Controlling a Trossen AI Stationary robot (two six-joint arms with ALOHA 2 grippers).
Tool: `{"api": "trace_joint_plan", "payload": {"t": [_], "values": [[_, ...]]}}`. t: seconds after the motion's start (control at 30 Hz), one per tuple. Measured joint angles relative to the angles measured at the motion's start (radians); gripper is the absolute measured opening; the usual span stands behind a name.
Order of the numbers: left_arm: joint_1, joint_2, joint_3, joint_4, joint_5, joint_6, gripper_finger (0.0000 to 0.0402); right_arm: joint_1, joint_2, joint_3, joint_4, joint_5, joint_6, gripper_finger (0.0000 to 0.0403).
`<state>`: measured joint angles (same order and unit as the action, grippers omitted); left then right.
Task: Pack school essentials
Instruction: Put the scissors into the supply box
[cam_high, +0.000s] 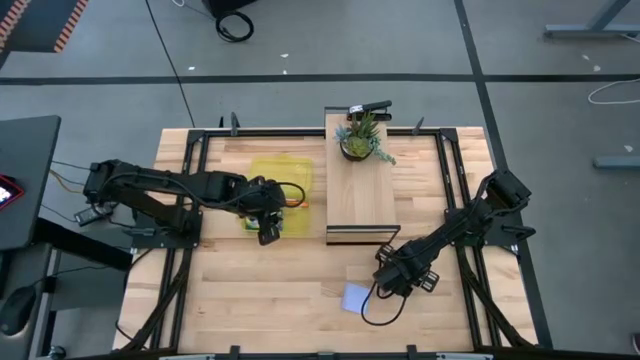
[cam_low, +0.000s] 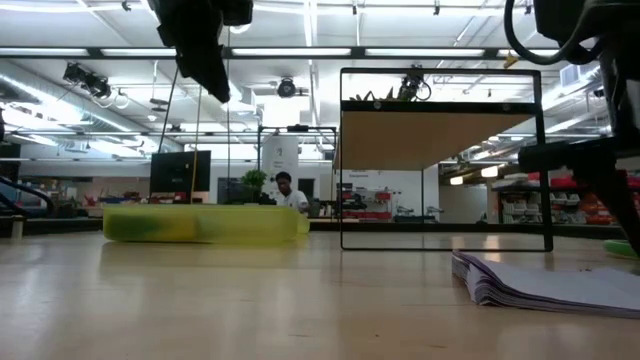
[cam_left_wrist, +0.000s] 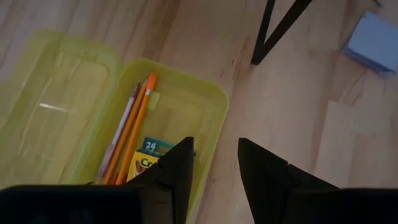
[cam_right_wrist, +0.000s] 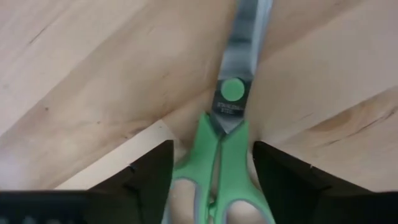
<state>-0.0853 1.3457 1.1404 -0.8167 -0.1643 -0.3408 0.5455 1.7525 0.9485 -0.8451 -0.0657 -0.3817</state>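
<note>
The open yellow case holds two orange pencils and the crayon box. My left gripper is open and hovers above the case's front rim, touching nothing. The light blue sticky-note pad lies flat on the table near the front edge. My right gripper is low at the table just beyond the pad and covers the green-handled scissors in the high view. The scissors' blades point away from the fingers. My right gripper has the scissors' green handles between its two fingers, just behind the pivot. One finger stands against each outer side. The fingers point steeply down from above and lie along the scissors. The scissors lie flat on the table.
A wooden stand with a black frame sits at the table's middle far side, with a potted plant on top. It stands between the case and my right arm. The case's lid lies open on the table. A person shows far off in the room.
</note>
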Motion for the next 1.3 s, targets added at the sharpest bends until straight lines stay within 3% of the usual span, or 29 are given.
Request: {"api": "trace_joint_plan", "payload": {"t": [0.4, 0.8, 1.3], "values": [[-0.088, 0.000, 0.000, 0.002, 0.000, -0.015, 0.0139, -0.001, 0.003, 0.009, 0.034, -0.017, 0.016, 0.0124], [-0.196, 0.000, 0.000, 0.003, 0.000, -0.039, 0.0146, 0.001, 0.009, 0.061, 0.041, -0.027, 0.072, 0.0126], [-0.332, 0.000, 0.000, 0.022, 0.000, -0.128, 0.0154, -0.021, 0.007, 0.273, 0.063, -0.017, 0.149, 0.0129]]}}
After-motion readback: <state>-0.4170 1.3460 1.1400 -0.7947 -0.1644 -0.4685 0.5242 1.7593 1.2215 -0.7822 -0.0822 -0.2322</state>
